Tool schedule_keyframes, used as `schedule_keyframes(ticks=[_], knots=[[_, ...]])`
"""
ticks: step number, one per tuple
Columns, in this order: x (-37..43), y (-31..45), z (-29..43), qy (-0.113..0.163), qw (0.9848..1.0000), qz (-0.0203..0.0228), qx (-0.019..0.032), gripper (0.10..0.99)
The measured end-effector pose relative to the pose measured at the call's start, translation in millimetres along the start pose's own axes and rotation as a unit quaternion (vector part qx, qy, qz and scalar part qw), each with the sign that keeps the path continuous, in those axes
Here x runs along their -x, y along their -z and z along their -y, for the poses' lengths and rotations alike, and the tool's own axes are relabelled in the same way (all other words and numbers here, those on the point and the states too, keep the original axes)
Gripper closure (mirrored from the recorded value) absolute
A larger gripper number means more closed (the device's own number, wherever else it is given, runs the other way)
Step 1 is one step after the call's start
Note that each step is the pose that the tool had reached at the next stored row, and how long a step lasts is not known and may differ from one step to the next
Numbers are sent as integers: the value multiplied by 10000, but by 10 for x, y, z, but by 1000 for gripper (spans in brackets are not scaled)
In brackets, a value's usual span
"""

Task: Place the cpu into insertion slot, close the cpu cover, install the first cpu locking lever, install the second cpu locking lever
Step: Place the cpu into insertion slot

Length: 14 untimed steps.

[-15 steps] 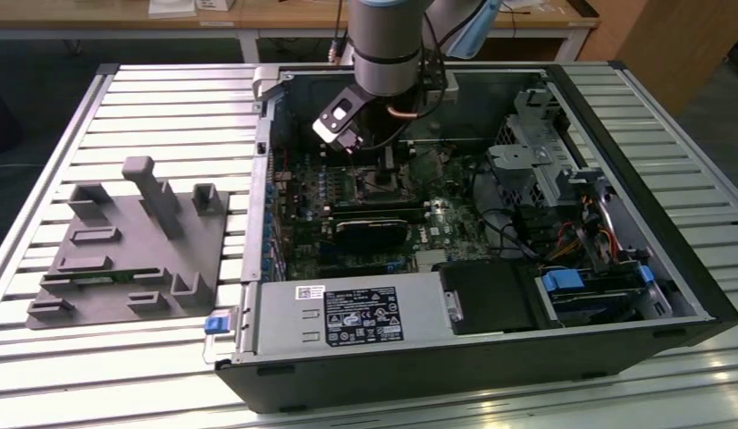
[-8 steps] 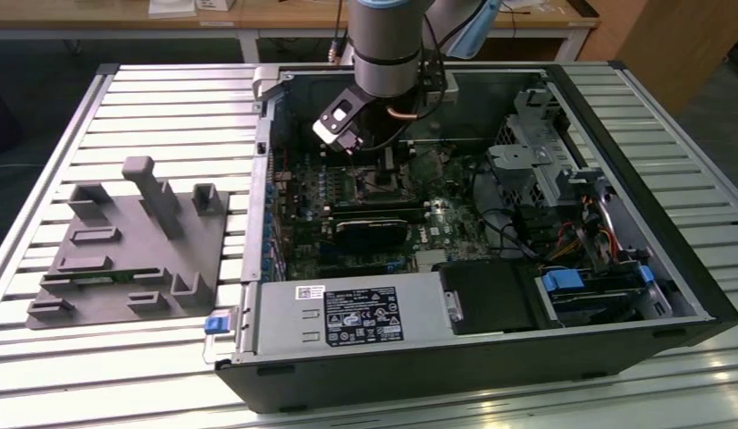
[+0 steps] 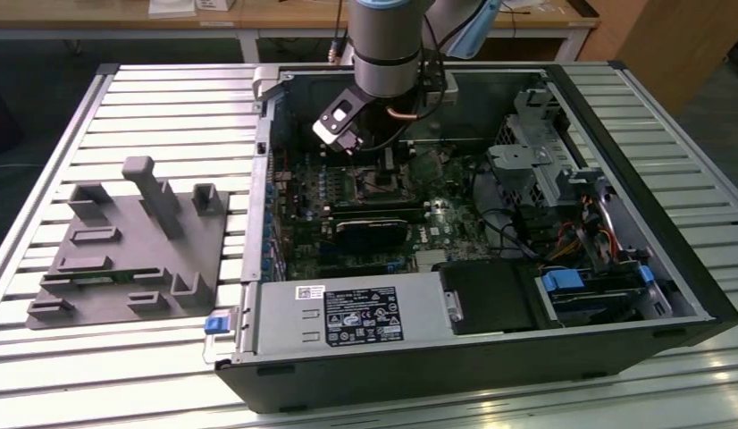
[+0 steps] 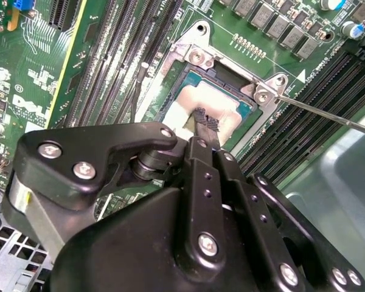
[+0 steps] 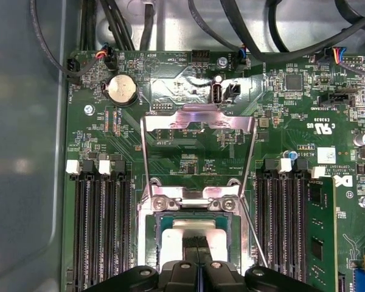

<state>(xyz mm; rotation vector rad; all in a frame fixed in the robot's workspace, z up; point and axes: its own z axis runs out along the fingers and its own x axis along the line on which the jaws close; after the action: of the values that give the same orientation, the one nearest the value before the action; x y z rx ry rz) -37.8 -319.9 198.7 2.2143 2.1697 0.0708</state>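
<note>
The cpu (image 4: 194, 103) lies flat in the insertion slot (image 4: 198, 58), its silver-grey top showing inside the silvery rim. In both wrist views my gripper (image 4: 207, 125) is shut, its black fingertips pressed together and resting on the chip's top near one edge. The cpu (image 5: 198, 228) is partly hidden by the gripper (image 5: 198, 243). The cpu cover (image 5: 198, 117) stands swung open behind the insertion slot (image 5: 194, 204). Thin wire locking levers (image 5: 145, 152) run alongside it, and one lever (image 4: 328, 114) sticks out sideways. In the exterior view the gripper (image 3: 387, 161) reaches down into the open computer case.
Long black memory slots (image 5: 103, 225) flank the socket, and one holds a green memory stick (image 5: 321, 231). A coin battery (image 5: 121, 90) and cables lie beyond the cover. A power supply (image 3: 345, 317) fills the case's near side. A grey fixture (image 3: 130, 241) sits on the exterior view's left.
</note>
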Motion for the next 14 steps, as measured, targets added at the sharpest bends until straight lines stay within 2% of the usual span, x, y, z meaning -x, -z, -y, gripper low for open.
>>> schedule_keyframes(ticks=[6, 10, 14], knots=[[-2, 21, -3, 0, 10000, -6, 3, 980], [0, 82, -5, 0, 10000, -1, 1, 980], [-1, 190, -12, 0, 10000, -1, 2, 980]])
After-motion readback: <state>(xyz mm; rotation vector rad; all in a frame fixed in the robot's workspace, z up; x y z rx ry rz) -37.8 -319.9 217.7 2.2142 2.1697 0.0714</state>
